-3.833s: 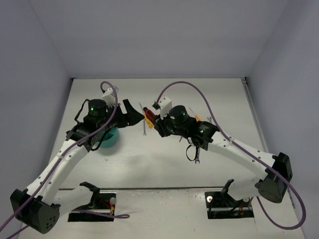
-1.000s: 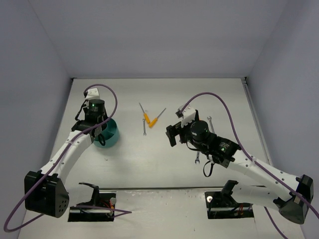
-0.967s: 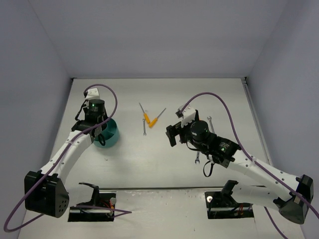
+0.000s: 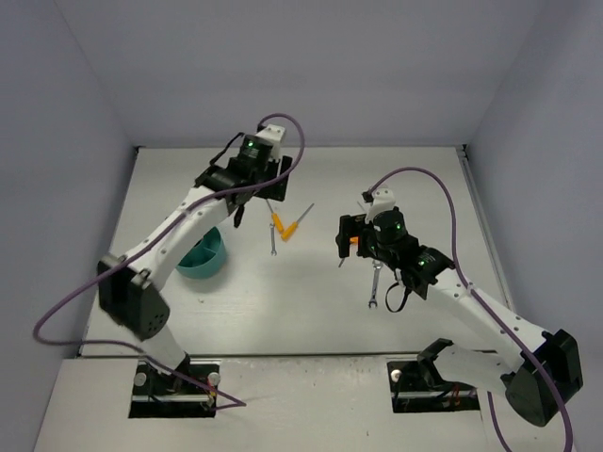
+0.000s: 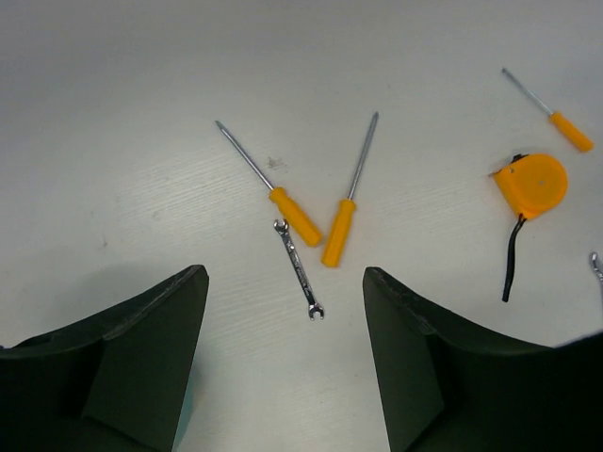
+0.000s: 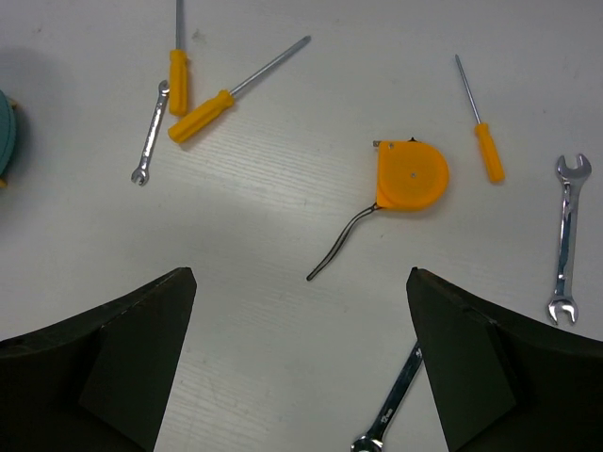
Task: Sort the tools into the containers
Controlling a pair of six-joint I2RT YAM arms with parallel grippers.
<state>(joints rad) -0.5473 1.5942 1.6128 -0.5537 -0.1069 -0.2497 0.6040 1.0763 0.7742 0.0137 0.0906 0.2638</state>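
Note:
Two orange-handled screwdrivers (image 5: 297,215) (image 5: 339,243) lie in a V on the table, and a small silver wrench (image 5: 300,268) lies just below them. My left gripper (image 5: 283,280) hovers open above that wrench, holding nothing. An orange tape measure (image 6: 412,176) with a dark strap lies ahead of my open, empty right gripper (image 6: 300,273). A third screwdriver (image 6: 482,132) and a wrench (image 6: 565,240) lie to its right. Another wrench (image 6: 391,410) lies by the right finger. The teal bowl (image 4: 203,254) stands left of the tools.
Both arms reach over the middle of the table, my left gripper (image 4: 273,184) behind the screwdrivers (image 4: 285,223) and my right gripper (image 4: 344,237) to their right. A purple cable loops off each wrist. Grey walls close the table at the back and sides.
My left arm has swung from above the teal bowl to the back middle, over the screwdrivers, and its jaws are closing. My right gripper has shifted back and to the right, still open.

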